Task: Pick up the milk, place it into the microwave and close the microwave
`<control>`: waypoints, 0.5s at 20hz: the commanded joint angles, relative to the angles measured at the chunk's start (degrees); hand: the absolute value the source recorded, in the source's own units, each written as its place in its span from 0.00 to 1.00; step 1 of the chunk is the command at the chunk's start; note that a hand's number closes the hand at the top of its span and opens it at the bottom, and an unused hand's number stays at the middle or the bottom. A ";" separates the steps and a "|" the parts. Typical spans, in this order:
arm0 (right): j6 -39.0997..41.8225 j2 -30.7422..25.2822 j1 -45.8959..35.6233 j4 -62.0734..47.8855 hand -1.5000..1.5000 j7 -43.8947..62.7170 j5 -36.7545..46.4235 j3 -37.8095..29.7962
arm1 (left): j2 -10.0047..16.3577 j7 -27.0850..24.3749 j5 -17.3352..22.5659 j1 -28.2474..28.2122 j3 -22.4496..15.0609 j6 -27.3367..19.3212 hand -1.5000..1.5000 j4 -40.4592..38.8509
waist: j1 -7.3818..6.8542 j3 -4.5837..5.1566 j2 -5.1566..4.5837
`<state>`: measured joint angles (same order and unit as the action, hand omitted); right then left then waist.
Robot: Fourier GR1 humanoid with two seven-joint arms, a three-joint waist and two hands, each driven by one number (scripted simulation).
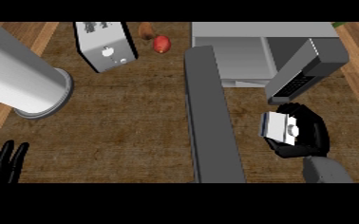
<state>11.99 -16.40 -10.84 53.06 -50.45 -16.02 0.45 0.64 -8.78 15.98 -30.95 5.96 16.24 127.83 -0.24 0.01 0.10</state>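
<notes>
Brown wood-grain tabletop (126,133) fills the view, with paler wooden strips showing at its upper left and upper right corners. At the upper right stands a grey box-shaped microwave (238,52), its cavity open to view. Its long grey door (210,123) is swung out and runs down the middle of the view, splitting the surface in two. A wide bare stretch lies left of the door. To the right there is only a narrow strip, between the door and the microwave's dark keypad panel (301,73).

In that narrow strip the black right hand (308,135) holds the small white milk carton (275,125). Its fingers (298,109) are curled round the carton from the right side. The carton lies tilted on its side in the grasp, pale with a blue-grey edge and a round cap facing up. It is just below the keypad panel and outside the cavity.

The black left hand (13,163) rests at the lower left edge, fingers straight and pointing up, holding nothing.

A large white cylinder with a grey rim (32,83) occupies the left edge. A silver boxy toaster (105,47) and a small red rounded fruit (162,43) sit along the far side.
</notes>
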 commanded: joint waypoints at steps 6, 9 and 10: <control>-7.43 2.71 -0.76 14.32 1.00 10.46 3.49 1.68 | -0.60 -4.35 -1.27 -2.69 -1.58 1.35 0.00 -2.40 | -0.11 0.00 -0.02; -12.99 3.50 -7.09 11.28 1.00 14.04 8.00 2.65 | 1.09 -1.01 2.14 0.67 3.66 2.27 0.00 -3.67 | -0.25 0.01 -0.10; -12.76 4.66 -6.08 11.26 1.00 13.66 8.06 2.81 | 0.27 -0.16 3.72 -4.78 4.05 3.22 0.00 2.43 | -0.43 -0.01 -0.04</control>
<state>2.33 -13.30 -14.13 64.89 -39.15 -10.40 3.07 1.17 -9.73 17.97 -32.70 8.54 18.26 127.14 -0.42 0.03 0.09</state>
